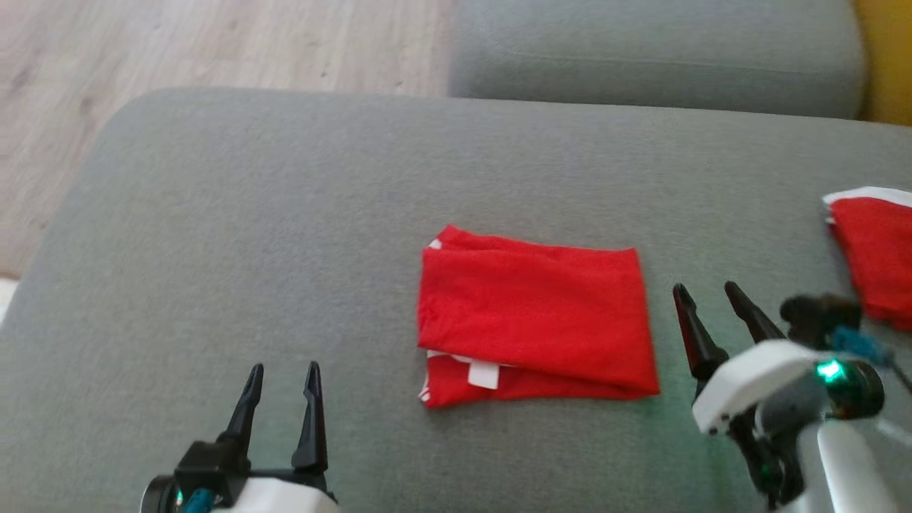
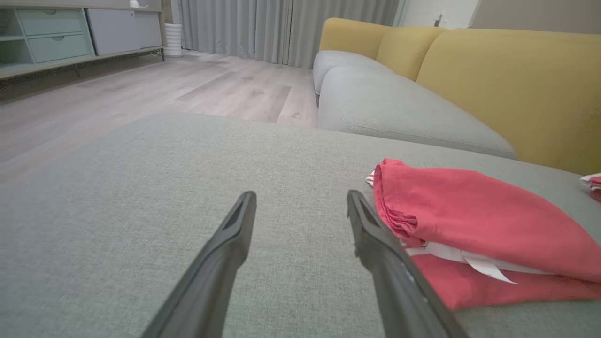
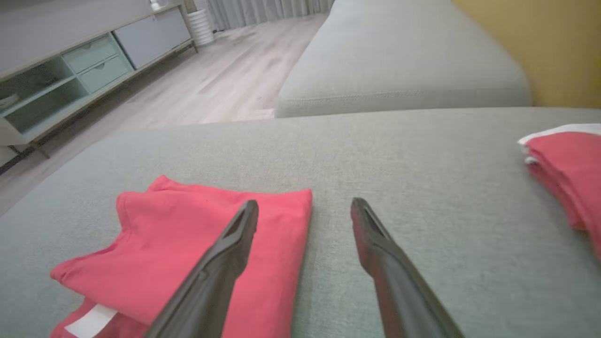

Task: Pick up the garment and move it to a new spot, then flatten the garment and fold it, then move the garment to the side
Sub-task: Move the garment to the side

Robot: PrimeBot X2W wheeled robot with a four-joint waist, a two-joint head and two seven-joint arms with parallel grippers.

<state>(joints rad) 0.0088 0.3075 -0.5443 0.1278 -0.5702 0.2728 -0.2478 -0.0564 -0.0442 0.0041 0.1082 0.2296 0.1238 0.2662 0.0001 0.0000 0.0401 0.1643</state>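
A red garment [image 1: 531,320] lies folded into a rectangle in the middle of the grey cushion [image 1: 249,235], with a white label showing at its near edge. My left gripper [image 1: 283,370] is open at the lower left, well to the left of the garment, with nothing between its fingers. In the left wrist view the garment [image 2: 479,225] lies just right of that gripper [image 2: 300,199]. My right gripper [image 1: 709,288] is open close beside the garment's right edge. From the right wrist, the garment [image 3: 188,239] sits left of the open gripper [image 3: 304,204], partly behind the left finger.
A second folded red cloth with white trim [image 1: 875,249] lies at the cushion's right edge. Another grey seat cushion [image 1: 655,57] and a yellow backrest [image 2: 507,89] lie beyond. Wooden floor [image 1: 178,50] is off the far left edge, with a low cabinet [image 2: 61,37] behind.
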